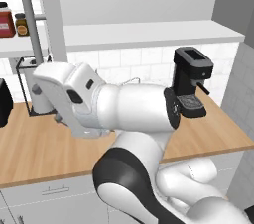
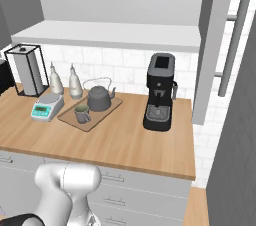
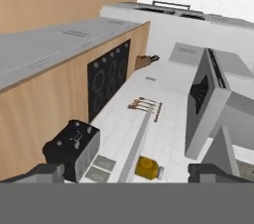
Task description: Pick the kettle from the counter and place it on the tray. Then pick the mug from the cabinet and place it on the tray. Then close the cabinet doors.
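White tiled wall (image 2: 125, 72) runs behind the coffee machine (image 2: 160, 92). Left of the machine stand two pale bottles (image 2: 65, 81), a scale (image 2: 47, 106) and a wire-framed paper roll (image 2: 29, 70). Grey drawers (image 2: 130, 190) sit below it. Light is even.

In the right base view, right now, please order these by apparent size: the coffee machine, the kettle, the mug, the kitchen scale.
1. coffee machine, clearly largest.
2. kettle and kitchen scale look close in size; I would not rank them.
3. mug, smallest, on the tray beside the kettle.
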You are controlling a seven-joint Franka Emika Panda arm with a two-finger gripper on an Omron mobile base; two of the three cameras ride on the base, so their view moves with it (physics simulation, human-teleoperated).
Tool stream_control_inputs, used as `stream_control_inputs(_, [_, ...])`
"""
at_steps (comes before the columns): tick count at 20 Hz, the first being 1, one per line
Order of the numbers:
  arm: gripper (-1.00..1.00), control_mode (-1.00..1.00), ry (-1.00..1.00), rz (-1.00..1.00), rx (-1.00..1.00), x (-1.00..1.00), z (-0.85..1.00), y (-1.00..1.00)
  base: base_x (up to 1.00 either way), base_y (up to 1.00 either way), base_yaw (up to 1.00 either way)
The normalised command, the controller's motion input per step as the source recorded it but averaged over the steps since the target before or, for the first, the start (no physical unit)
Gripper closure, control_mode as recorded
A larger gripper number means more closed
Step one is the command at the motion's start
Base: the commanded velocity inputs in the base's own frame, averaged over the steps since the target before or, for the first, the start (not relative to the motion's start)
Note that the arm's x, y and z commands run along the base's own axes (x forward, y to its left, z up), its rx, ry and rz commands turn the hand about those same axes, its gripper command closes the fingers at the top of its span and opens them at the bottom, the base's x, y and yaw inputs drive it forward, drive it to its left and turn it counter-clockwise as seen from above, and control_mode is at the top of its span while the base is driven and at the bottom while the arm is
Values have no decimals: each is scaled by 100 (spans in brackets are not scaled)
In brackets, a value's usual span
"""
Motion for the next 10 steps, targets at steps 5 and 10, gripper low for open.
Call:
stream_control_inputs(5, [-100, -100, 4, -3, 8, 22, 0, 51, 0, 0, 0])
stream_control_inputs(10, [-100, -100, 13, -6, 3, 3, 0, 46, 0, 0, 0])
